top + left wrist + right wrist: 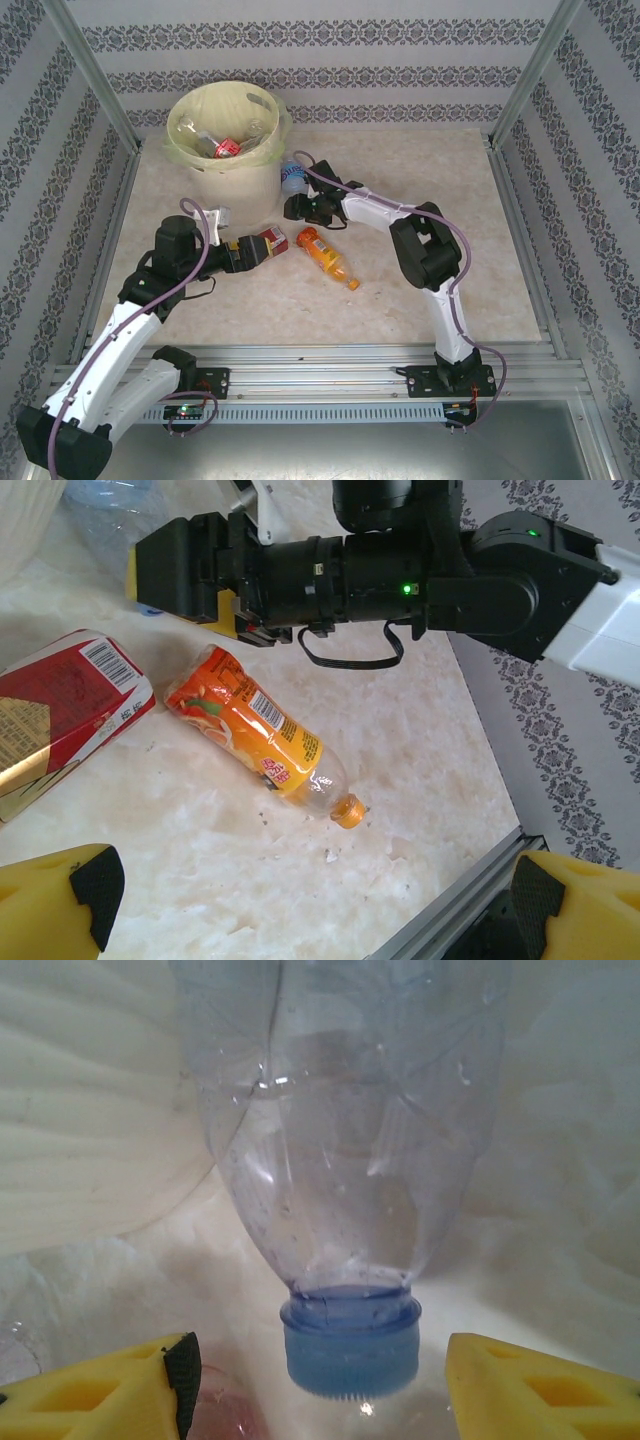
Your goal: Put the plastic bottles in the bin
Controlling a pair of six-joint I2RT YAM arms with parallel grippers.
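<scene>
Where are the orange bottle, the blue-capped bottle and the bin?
orange bottle (252, 735), left wrist view, on its label.
blue-capped bottle (340, 1160), right wrist view, on its clear body.
bin (230, 182), top external view, on its front wall.

We see both arms built alike: the left arm (125, 325) at seven o'clock and the right arm (448, 315) at four show white shells between bulky black joints, each trailed by a lilac cable (206, 250). A green light (407, 587) glows on the right wrist; the left gripper (315, 910) has yellow fingers (45, 910) tipped with black pads (97, 885).
</scene>
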